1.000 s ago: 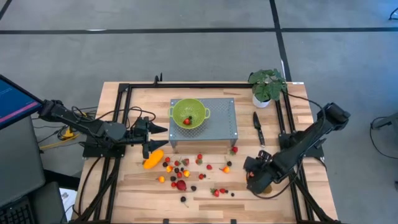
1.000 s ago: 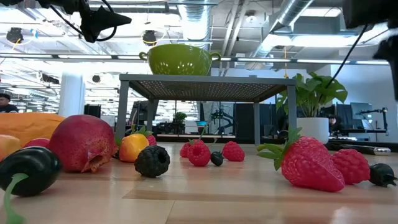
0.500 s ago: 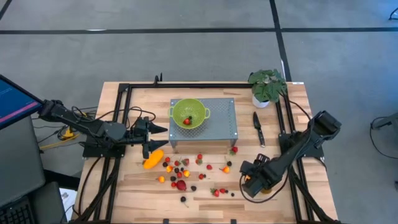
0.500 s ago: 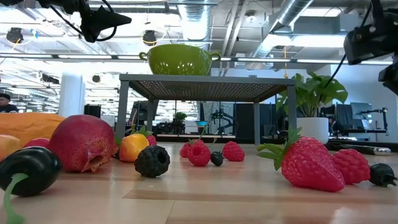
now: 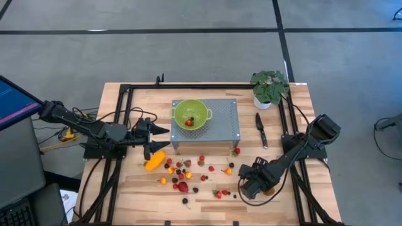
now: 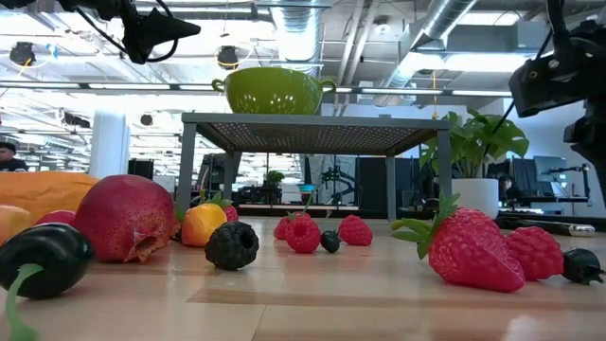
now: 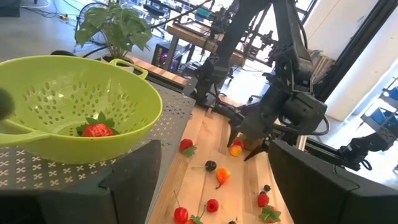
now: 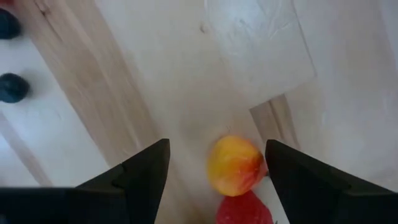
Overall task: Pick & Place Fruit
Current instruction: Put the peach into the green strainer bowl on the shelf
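The fruit is lying scattered over the front half of the worktop, in front of a grey perforated stand, apparently waiting to be carried one piece at a time up into the green colander sitting on that stand. One strawberry is already resting in the colander. On the wood, one long orange-yellow fruit is lying at the left of the scatter, one red round fruit is sitting near the front, and the small berries around them are too many and too small to count surely.

The right end effector is hovering low at the right edge of the scatter with its fingers spread wide and gripping nothing; its wrist view is looking straight down on one small orange-yellow fruit with a red berry touching it, both lying between the fingers, so this piece seems to be the target. The left end effector is waiting beside the stand, above the long fruit, also wide and empty, facing the colander.

One knife and one potted plant are standing apart at the right.
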Tool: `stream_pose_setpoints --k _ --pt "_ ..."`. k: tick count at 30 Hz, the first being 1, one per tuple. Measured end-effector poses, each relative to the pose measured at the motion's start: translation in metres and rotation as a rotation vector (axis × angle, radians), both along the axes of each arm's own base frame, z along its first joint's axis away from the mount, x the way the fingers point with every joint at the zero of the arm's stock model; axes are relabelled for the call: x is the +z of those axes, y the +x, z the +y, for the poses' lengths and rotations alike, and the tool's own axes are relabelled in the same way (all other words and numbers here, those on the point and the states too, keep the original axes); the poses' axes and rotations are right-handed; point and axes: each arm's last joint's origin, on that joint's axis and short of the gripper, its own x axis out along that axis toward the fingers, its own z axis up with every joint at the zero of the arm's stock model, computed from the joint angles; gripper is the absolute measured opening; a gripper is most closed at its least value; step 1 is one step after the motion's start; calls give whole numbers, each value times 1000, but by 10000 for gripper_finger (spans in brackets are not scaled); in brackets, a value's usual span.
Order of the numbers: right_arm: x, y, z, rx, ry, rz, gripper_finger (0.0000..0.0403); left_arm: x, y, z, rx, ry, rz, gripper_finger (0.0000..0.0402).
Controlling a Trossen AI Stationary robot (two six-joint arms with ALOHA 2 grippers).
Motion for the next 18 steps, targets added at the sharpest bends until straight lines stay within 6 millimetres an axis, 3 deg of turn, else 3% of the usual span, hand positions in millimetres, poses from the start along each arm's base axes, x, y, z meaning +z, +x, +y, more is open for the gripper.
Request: stream_pose_setpoints --k 8,18 --pt "0 -1 1 2 20 17 249 1 0 0 0 -2 -5 291" --pt "0 -1 1 21 35 36 147 1 0 0 0 -3 -9 291"
